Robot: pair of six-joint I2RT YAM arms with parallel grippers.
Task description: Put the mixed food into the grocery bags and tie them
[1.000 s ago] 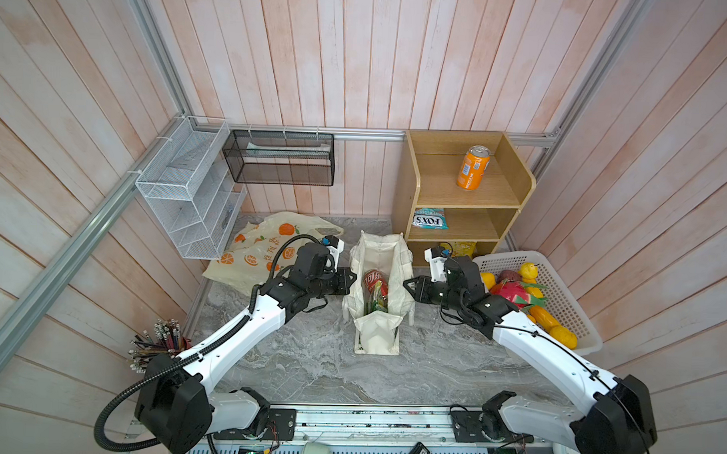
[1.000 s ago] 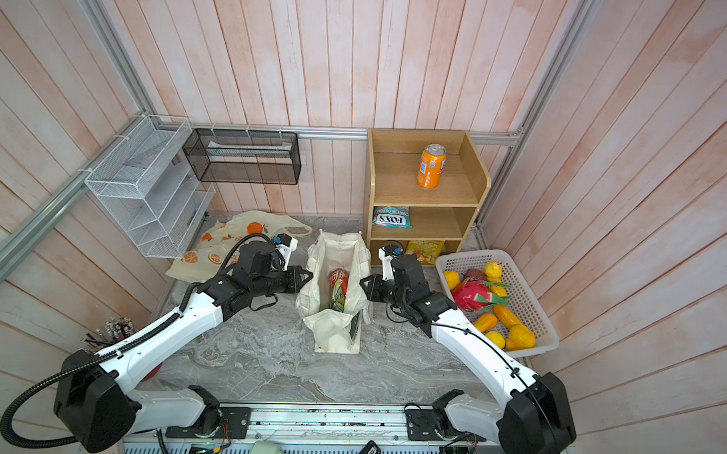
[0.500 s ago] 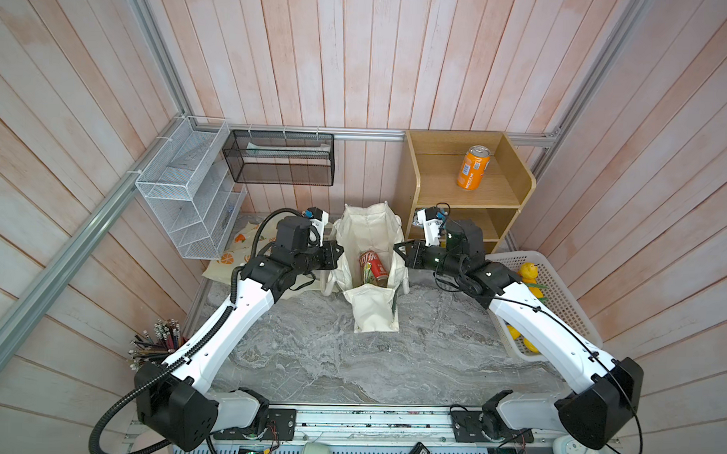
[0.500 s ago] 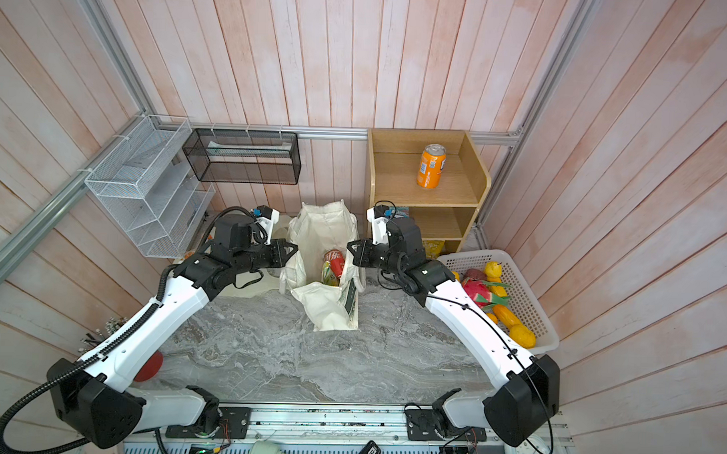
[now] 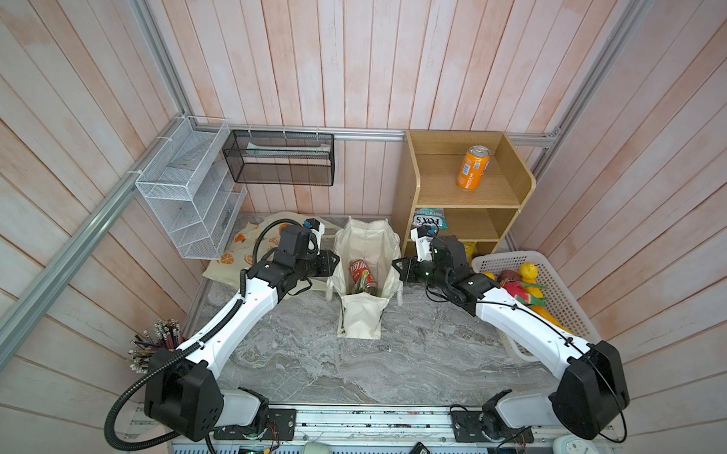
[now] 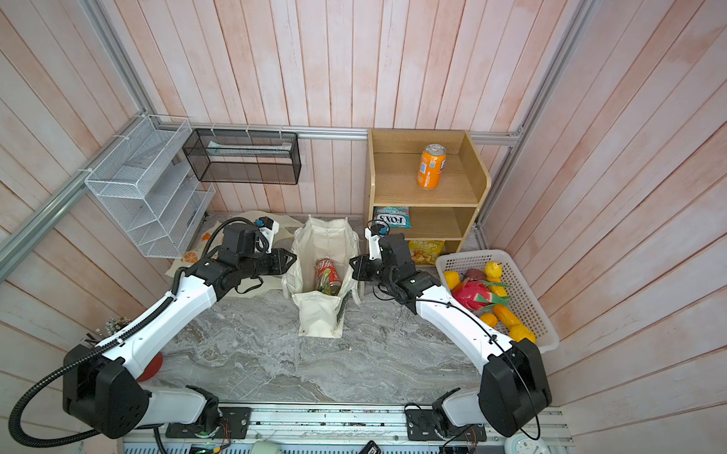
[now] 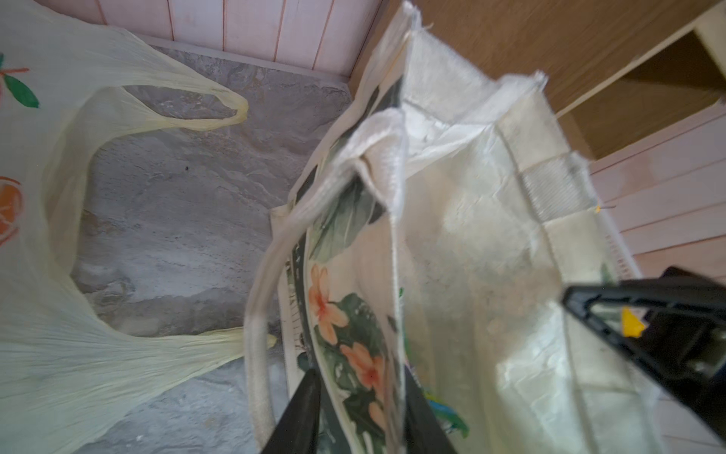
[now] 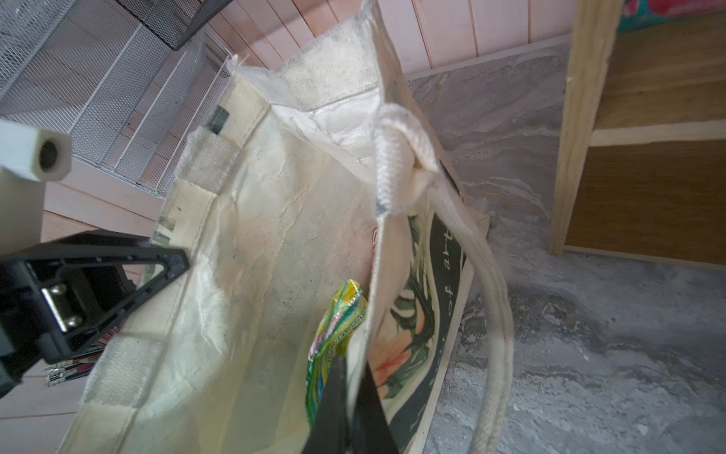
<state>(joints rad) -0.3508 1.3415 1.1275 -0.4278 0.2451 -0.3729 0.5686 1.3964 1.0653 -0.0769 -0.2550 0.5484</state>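
Pinching canvas tote (image 5: 365,244) on marble tabletop (image 5: 390,362): right gripper (image 5: 397,267); left gripper (image 5: 334,261) seemingly parted.

Pale pink plank walls (image 5: 359,70) are enclosing a grey marbled tabletop (image 5: 349,360). A wooden shelf unit (image 5: 438,189) is standing in the back right corner; a white wire rack (image 5: 184,197) and a black mesh basket (image 5: 278,167) are hanging from aluminium rails (image 5: 369,134). Soft, even light is falling throughout.

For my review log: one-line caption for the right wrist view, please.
Right gripper clamped on the canvas tote wall, green snack packet just inside it.
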